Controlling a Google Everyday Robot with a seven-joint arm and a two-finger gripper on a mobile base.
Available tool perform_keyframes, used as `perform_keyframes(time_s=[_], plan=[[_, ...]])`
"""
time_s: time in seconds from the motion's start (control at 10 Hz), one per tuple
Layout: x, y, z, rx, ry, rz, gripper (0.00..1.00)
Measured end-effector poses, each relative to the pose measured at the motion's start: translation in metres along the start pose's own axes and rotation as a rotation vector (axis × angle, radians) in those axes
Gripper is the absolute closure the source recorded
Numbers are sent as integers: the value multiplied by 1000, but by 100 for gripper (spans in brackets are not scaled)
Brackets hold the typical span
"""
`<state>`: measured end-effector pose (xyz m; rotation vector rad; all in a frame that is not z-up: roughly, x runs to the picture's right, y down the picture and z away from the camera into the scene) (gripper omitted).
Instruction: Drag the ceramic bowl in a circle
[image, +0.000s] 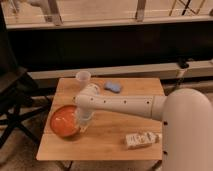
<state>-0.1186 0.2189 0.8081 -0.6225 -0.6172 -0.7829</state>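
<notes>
Ceramic bowl (65, 121) sits at the front left of the wooden table (110, 142). The gripper (83, 123) hangs at the bowl's right rim, apparently touching it. To drag cleanly, downward contact should stay light and the path smooth, well apart from the cup (83, 79) and carton (141, 139).

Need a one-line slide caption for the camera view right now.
Gripper at the right rim of the ceramic bowl on the wooden table, with cup, blue object and carton nearby.
</notes>
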Motion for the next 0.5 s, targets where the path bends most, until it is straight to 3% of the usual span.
perform_keyframes(time_s=[0.2, 0.5], plan=[[6, 8, 0, 7, -3, 9, 100], [3, 1, 1, 8, 0, 9, 100]])
